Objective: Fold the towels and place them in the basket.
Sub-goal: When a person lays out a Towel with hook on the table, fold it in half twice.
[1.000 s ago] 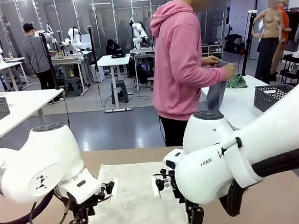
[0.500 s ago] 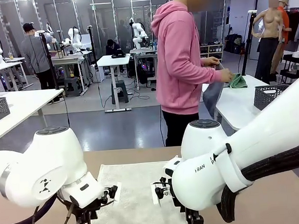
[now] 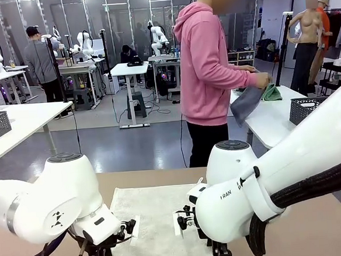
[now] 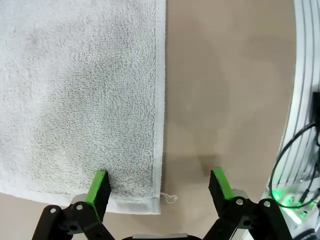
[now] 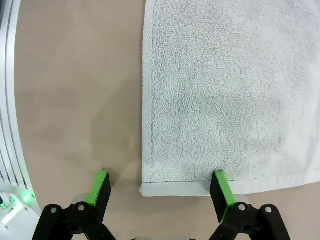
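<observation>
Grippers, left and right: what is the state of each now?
Left gripper: open, empty, astride a corner of the off-white towel.
Right gripper: open, empty, astride another corner.

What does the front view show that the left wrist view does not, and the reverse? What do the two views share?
The front view adds a person in a pink hoodie at a side table, handling a grey towel, with a green towel and a dark mesh basket nearby. The left wrist view adds the left gripper close up: its fingers are open, one over the cream towel, the other over the bare table, and there is a loose thread at the corner. Both views show the cream towel lying flat on the table.
</observation>
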Tool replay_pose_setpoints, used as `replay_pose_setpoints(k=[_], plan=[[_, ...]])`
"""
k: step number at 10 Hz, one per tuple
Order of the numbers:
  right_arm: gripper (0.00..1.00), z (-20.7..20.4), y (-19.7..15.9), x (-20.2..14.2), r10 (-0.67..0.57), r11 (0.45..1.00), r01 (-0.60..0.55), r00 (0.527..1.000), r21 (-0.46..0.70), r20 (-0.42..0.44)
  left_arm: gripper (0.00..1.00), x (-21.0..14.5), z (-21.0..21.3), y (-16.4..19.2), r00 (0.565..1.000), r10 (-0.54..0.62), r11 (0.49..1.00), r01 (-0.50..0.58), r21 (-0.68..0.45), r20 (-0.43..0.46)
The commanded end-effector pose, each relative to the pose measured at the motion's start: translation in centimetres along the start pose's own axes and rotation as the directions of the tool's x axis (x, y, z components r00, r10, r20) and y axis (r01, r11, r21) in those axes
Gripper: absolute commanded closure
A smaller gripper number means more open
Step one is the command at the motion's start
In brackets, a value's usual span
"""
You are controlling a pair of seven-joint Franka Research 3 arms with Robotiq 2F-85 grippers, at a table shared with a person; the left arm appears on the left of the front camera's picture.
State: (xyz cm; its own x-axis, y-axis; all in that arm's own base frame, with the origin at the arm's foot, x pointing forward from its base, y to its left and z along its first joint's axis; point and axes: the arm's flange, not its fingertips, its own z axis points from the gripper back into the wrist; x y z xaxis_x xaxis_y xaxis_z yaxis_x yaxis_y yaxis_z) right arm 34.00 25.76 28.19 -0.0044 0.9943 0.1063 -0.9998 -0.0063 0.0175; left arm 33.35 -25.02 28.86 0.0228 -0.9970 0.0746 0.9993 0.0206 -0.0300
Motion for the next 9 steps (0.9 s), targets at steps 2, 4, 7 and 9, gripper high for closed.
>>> replay_pose_setpoints(k=[2,4,7,9], plan=[[0.18,-1.12,0.51,-0.14,-0.036,0.999,0.036,0.999,-0.011,0.009,0.26,-4.38,-1.70,-5.41,0.999,-0.011,0.999,0.009,0.044,0.038],[0.78,-1.23,0.61,-0.20,-0.038,0.999,0.038,0.999,-0.016,0.008,0.85,-4.37,-1.57,-5.70,0.999,-0.022,0.999,0.021,0.049,0.026],[1.00,-1.15,0.59,-0.27,-0.039,0.999,0.039,0.999,-0.017,0.006,1.00,-4.44,-1.84,-5.82,0.999,-0.022,0.999,0.021,0.050,0.026],[1.00,-0.82,0.59,-0.14,-0.033,0.999,0.033,0.999,-0.016,0.004,1.00,-4.47,-1.77,-5.84,0.999,-0.021,0.998,0.020,0.055,0.026]])
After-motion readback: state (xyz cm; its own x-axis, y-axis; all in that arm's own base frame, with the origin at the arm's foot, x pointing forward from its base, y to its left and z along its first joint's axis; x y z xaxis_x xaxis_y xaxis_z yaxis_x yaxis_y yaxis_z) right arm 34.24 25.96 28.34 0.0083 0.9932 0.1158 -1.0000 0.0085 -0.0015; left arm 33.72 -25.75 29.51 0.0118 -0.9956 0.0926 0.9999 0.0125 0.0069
